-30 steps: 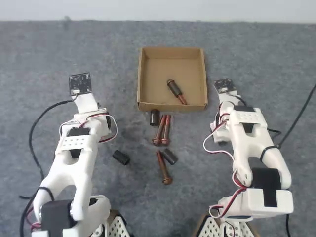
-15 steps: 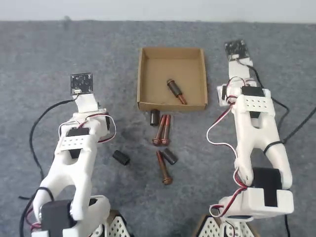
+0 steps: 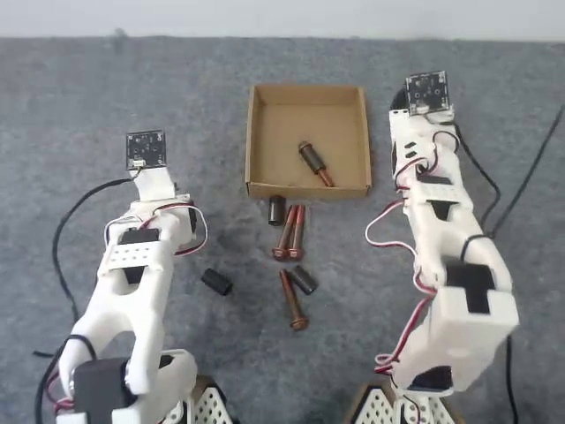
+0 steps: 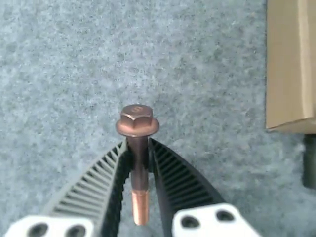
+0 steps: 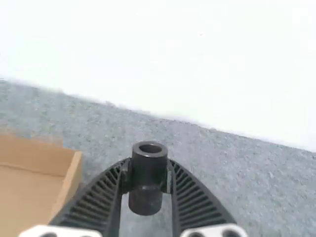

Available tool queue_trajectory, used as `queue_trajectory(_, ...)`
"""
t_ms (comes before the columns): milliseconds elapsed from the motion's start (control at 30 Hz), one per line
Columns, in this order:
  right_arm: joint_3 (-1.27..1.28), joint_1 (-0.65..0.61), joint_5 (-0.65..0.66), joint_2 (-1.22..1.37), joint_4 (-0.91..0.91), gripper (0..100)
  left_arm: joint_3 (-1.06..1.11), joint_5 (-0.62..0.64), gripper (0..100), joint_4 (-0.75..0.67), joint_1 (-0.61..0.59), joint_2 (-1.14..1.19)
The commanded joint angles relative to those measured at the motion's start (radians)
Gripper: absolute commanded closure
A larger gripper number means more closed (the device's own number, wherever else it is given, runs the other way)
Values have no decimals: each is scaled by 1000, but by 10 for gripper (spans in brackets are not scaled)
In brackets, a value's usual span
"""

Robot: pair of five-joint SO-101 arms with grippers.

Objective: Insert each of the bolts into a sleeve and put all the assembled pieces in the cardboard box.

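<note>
In the left wrist view my left gripper (image 4: pixel 139 144) is shut on the shank of a copper bolt (image 4: pixel 137 121), its hex head pointing away over the grey carpet. My right gripper (image 5: pixel 147 169) is shut on a black sleeve (image 5: pixel 147 197), bore end outward, held beside the cardboard box (image 5: pixel 37 160). In the high view the left arm (image 3: pixel 139 256) stands left of the box (image 3: pixel 256 132), and the right arm (image 3: pixel 437 203) stretches along the box's right side. One assembled piece (image 3: pixel 313 163) lies in the box.
Just in front of the box lie a black sleeve (image 3: pixel 277 210) and two bolts (image 3: pixel 292 232) side by side. Nearer the arms are a third bolt (image 3: pixel 293 302), a sleeve (image 3: pixel 305 280) beside it and another sleeve (image 3: pixel 216 283) further left.
The right arm has stretched forward from near the box's front right corner to alongside its far right side. The left arm has stayed put.
</note>
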Motion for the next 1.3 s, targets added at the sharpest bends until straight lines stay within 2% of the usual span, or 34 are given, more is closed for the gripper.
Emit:
queue_trajectory(0,-164,-2,-3,59,-61,992,-7,-12,988,-28,-5,-52)
queue_trajectory(200,-394,-1,-9,275,-79,993,-8,-12,988,-28,0,-52)
queue_trajectory(333,-387,-8,-17,346,-306,993,-10,-12,988,-29,0,-52)
queue_trajectory(533,-158,-13,-140,358,-611,993,-12,-12,988,-29,0,-52)
queue_trajectory(733,43,-15,-147,357,-842,993,-12,-12,988,-29,2,-52)
queue_trajectory(967,367,-18,-153,199,-954,993,-10,-12,988,-29,2,-52)
queue_trajectory(1100,569,-41,-244,59,-963,993,-7,-12,988,-29,2,-54)
queue_trajectory(1267,740,-48,-252,-19,-970,993,-7,-12,988,-29,2,-55)
